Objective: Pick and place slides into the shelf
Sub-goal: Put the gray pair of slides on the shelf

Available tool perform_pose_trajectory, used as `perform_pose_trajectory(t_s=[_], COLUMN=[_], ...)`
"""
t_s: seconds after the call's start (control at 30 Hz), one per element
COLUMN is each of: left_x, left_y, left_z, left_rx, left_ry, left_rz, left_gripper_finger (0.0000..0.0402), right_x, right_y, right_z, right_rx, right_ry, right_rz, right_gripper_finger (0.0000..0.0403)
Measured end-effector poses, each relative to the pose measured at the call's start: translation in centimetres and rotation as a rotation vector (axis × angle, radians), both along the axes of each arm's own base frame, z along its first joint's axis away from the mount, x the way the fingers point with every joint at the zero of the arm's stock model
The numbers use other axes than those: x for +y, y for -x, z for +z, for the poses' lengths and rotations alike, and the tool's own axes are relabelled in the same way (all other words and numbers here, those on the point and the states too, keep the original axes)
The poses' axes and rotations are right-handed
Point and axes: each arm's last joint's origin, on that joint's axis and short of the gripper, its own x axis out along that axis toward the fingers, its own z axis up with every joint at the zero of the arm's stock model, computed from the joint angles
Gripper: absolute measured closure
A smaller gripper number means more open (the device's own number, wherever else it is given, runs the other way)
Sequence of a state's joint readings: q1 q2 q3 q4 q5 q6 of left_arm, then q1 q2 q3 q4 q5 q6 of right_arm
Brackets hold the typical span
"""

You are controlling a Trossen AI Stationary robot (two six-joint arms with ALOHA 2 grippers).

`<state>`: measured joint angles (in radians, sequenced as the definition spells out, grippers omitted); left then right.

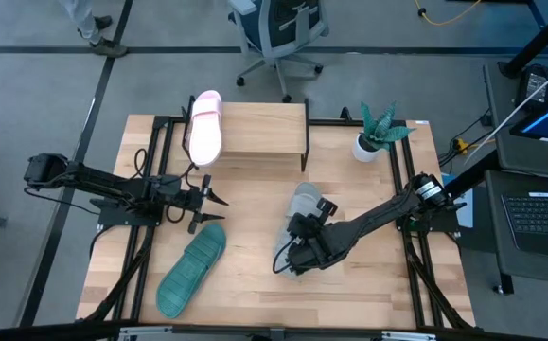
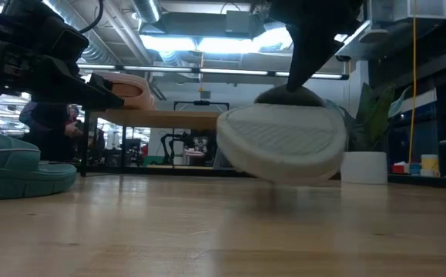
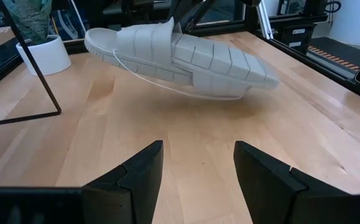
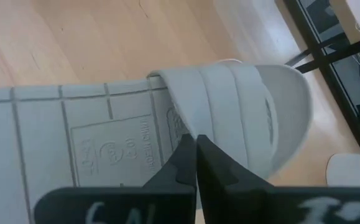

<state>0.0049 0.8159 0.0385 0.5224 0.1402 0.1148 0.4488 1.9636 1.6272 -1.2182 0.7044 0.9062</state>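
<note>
The grey slide point(image 1: 304, 203) hangs off the table in my right gripper point(image 1: 302, 248), right of the table's middle; the low view shows its ribbed sole point(image 2: 284, 142). The pale pink slide point(image 1: 204, 128) lies on the left end of the shelf point(image 1: 259, 128), at the far side. Near the table's near left corner, the teal green slide point(image 1: 193, 270) lies sole down on the table. My left gripper point(image 1: 212, 197) is open at the table's left middle, level, pointing toward the grey slide point(image 3: 180, 56) and touching nothing. My right gripper point(image 4: 196, 146) is shut on the grey slide's wide strap, at the strap's edge point(image 4: 189, 127) where it meets the sole, pinched between the two fingers. The slide is lifted clear of the table and tipped, its sole turned toward the table's near edge.
A small plant in a white pot point(image 1: 378, 137) stands at the far right, beside the shelf's right end. The shelf's thin black legs point(image 3: 40, 68) stand on the table. Bare wood lies between the two grippers and along the near edge.
</note>
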Motion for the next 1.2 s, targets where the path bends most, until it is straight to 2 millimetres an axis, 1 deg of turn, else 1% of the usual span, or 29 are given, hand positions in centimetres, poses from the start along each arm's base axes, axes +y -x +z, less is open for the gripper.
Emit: perform_pose_trajectory(t_s=[0.43, 1.2], left_x=[0.0, 0.0], left_y=[0.0, 0.0], left_z=[0.0, 0.01], left_rx=[0.0, -0.001], left_ry=[0.0, 0.0], left_rz=[0.0, 0.0], left_gripper_finger=[0.0211, 0.0211], right_x=[0.16, 0.27], right_y=[-0.46, -0.74], right_z=[0.09, 0.17], right_rx=[-0.033, -0.057], right_ry=[0.017, 0.015], right_rz=[0.037, 0.051], right_gripper_finger=[0.0402, 0.0402])
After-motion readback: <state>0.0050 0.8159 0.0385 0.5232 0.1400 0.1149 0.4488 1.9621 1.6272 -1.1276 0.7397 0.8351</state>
